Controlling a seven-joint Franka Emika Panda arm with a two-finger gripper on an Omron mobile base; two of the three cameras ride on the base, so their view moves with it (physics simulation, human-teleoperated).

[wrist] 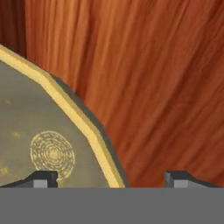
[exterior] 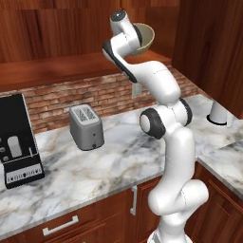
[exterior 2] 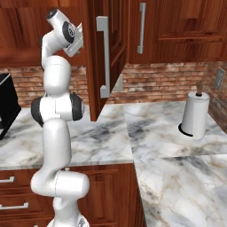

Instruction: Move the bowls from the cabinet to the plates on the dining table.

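The tan-beige bowl [exterior: 146, 39] stands high up inside the dark red-brown cabinet [exterior 2: 116, 40], whose door [exterior 2: 95, 53] hangs open. My arm reaches up to it. My gripper [wrist: 111, 178] is open, and the bowl's yellow rim [wrist: 83, 118] runs between its two fingertips [wrist: 43, 178], one inside the bowl and one outside. The bowl's inner floor [wrist: 51, 153] lies at the left of the hand view, and the cabinet's wooden wall [wrist: 166, 87] rises behind it. The pale grey-white bowl, the plates and the dining table are out of view.
Below the cabinet runs a marble counter [exterior: 95, 166] with drawers. On it stand a grey toaster [exterior: 86, 127], a black coffee machine [exterior: 16, 142] and a paper towel roll [exterior 2: 195, 115]. The open door's edge with its silver handle [exterior 2: 103, 57] juts out right beside my arm.
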